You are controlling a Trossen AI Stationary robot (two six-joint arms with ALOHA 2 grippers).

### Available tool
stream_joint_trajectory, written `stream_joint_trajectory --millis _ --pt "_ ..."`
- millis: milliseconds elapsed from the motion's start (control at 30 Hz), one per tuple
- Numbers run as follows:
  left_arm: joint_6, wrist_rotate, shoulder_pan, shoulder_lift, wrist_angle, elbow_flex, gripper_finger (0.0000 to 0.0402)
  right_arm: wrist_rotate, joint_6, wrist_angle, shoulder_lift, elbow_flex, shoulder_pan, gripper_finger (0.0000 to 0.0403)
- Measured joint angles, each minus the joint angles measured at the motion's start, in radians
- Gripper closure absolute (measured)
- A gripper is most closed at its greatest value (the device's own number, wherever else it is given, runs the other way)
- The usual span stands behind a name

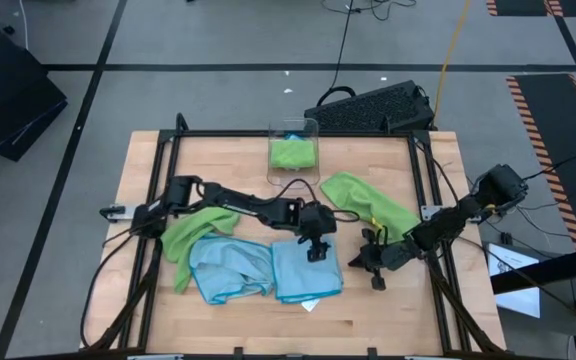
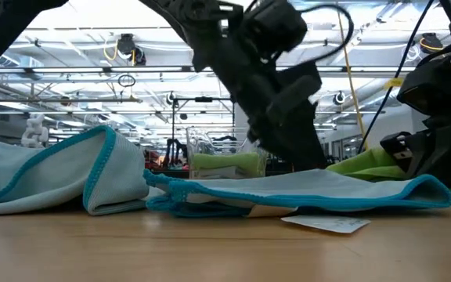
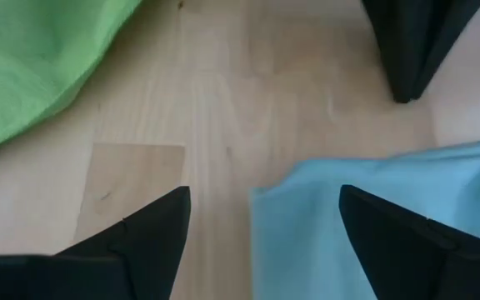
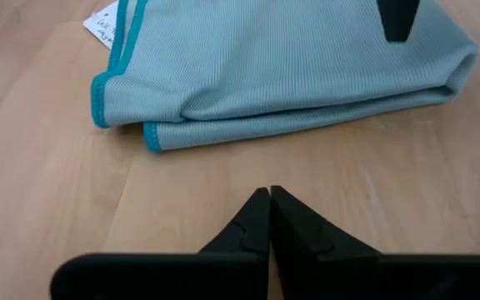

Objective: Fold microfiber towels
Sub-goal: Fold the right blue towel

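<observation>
Nearest the front edge of the table (image 1: 368,325), at about six o'clock from its centre, lies the folded blue towel (image 1: 306,271), a flat, roughly square packet with its white tag (image 1: 309,305) poking out at the front. The left gripper (image 1: 316,248) hangs over the packet's far edge with its fingers (image 3: 144,242) spread wide and holding nothing; in the left wrist view one finger stands over bare wood and the other over blue cloth, so the towel's edge runs between them. At about three o'clock from this packet, just beside it, the right gripper (image 1: 373,263) rests low with its fingers (image 4: 257,218) pressed together and empty, their tips pointing at the towel's layered side edge, which lies close ahead of them. At nine o'clock from the packet, touching it, sits a crumpled blue towel (image 1: 230,268), partly overlapping a lime green towel (image 1: 196,226) under the left arm. Farther back, at about one o'clock, a second green towel (image 1: 368,203) lies spread and unfolded. Farthest, at twelve o'clock, the clear bin (image 1: 294,147) holds another green towel. The folded packet looks finished; the crumpled blue one is nearer the left arm.
</observation>
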Motion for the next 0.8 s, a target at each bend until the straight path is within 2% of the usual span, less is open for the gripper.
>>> stream_joint_trajectory --millis 233,367,467,600,733,800 --pt "0.023 0.082 0.027 0.026 -0.016 0.004 0.0125 0.000 -0.002 0.005 0.001 -0.001 0.000 0.0398" --pt "0.067 0.112 0.028 0.045 -0.009 0.004 0.0160 0.016 -0.002 0.008 0.001 -0.001 0.000 0.0399" --pt "0.098 0.123 0.027 0.055 -0.001 0.004 0.0207 0.022 0.004 0.015 0.002 -0.002 0.000 0.0399" --pt "0.108 0.102 0.026 0.059 0.019 0.004 0.0292 0.101 0.069 0.022 0.002 -0.002 0.001 0.0399" --pt "0.029 0.055 0.028 0.039 -0.021 0.004 0.0379 0.247 0.248 -0.011 0.002 -0.002 0.001 0.0399" --pt "-0.017 -0.001 0.034 0.020 -0.049 0.003 0.0387 0.310 0.360 -0.036 0.002 -0.002 0.001 0.0399"
